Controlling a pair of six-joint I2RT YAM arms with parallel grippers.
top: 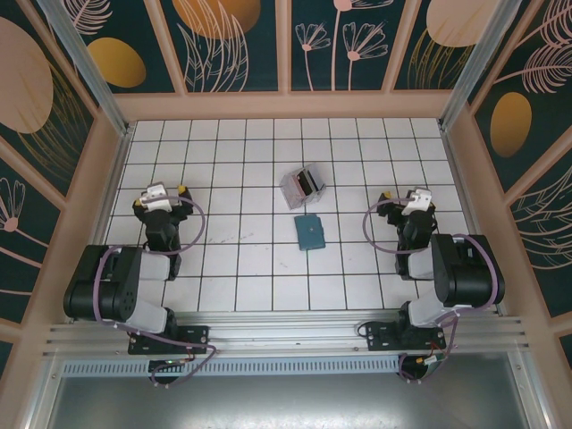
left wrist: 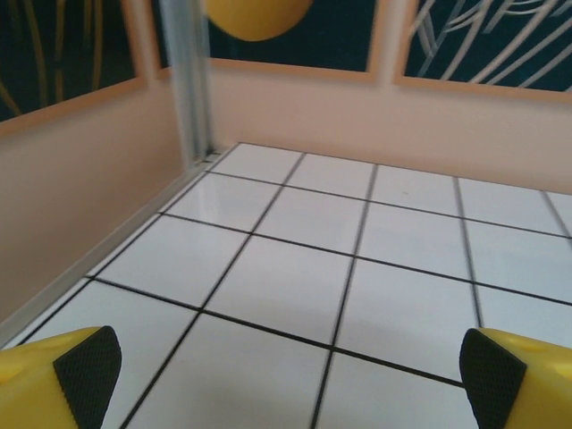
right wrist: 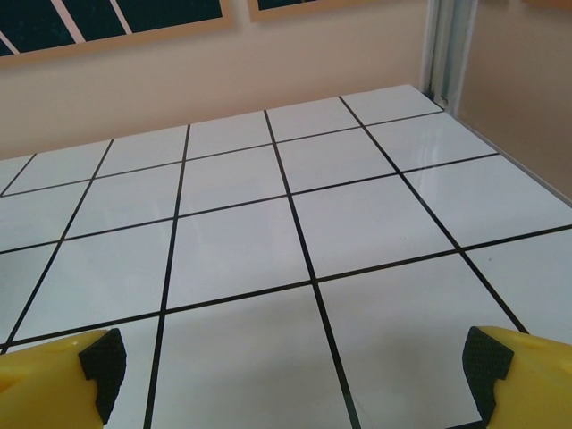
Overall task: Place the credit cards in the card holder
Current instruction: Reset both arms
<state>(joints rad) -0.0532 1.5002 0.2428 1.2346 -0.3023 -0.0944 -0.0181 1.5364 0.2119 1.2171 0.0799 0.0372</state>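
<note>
Teal card holder (top: pixel 310 231): folded shut, flat, mid-table between arms; long axis roughly near-far, slightly tilted. Credit cards (top: pixel 306 183): in clear stand (top: pixel 290 190), just beyond holder. Left gripper (top: pixel 161 191), right gripper (top: pixel 407 198): both spread wide, empty. Right judged nearer to cards and holder.

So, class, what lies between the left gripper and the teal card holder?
In the top view, the stretch from the left gripper to the card holder is bare white tiles.

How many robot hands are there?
2. The left gripper is open, left of the card holder; the right gripper is open, right of it. None look hidden.
</note>
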